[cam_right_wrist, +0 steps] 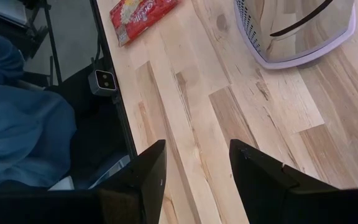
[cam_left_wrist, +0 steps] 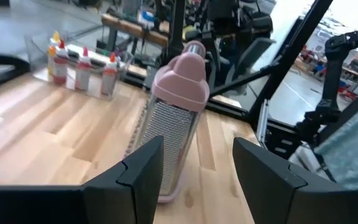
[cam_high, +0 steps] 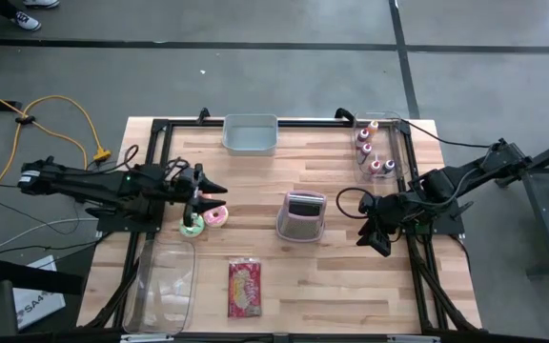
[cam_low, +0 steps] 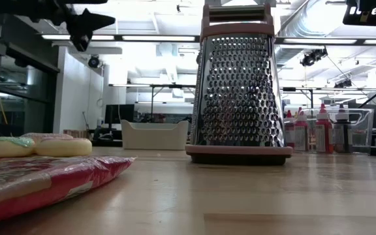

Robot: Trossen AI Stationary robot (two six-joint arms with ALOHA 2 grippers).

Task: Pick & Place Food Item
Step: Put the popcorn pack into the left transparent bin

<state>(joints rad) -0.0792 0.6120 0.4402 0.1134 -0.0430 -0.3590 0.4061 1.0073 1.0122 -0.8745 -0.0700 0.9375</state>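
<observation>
Three doughnuts lie flat side by side on the table at the left, one green-iced and two pink-iced; the low view shows two of them as well. A red snack packet lies flat near the front edge. My left gripper is open and hangs in the air just behind the doughnuts, pointing level toward the table's right side; nothing is between its fingers. My right gripper waits open above the table's right side, slanting down, with only bare wood between its fingers.
A pink-topped metal grater stands upright mid-table. A pale grey bin sits at the far edge, and a clear tray at the near left. A holder of sauce bottles stands at the far right.
</observation>
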